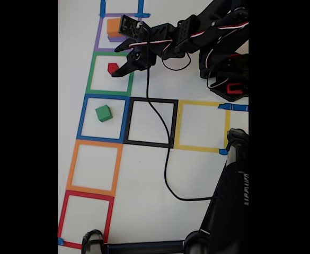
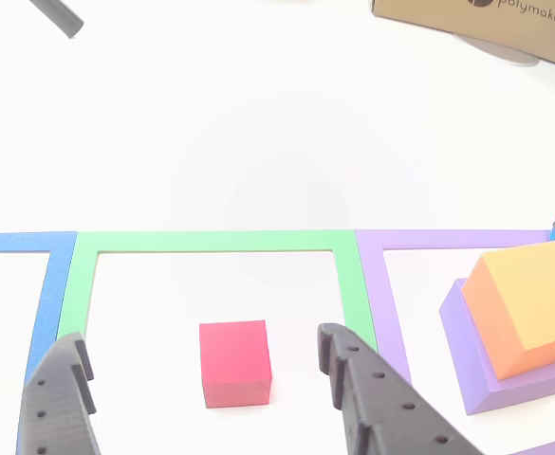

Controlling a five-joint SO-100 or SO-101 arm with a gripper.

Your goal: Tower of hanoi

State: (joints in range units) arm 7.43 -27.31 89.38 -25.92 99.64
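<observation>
In the fixed view a small red cube (image 1: 113,67) lies in the green tape square (image 1: 91,74), and my black gripper (image 1: 118,61) hangs open just right of it. The other view looks past both fingers (image 2: 367,389): the red cube (image 2: 235,362) sits on the table between them, untouched, with my gripper (image 2: 201,338) open. An orange cube (image 1: 114,26) rests on a larger purple block (image 1: 114,38) in the purple square. That same orange cube (image 2: 528,308) and purple block (image 2: 476,370) are on the right of the other view. A green cube (image 1: 103,112) lies in the blue square.
Black (image 1: 152,121), yellow (image 1: 201,126), orange (image 1: 94,166) and red (image 1: 86,218) tape squares hold nothing. A black cable (image 1: 165,159) trails across the table. A dark stand (image 1: 229,201) fills the lower right. A cardboard box (image 2: 476,19) sits beyond the squares.
</observation>
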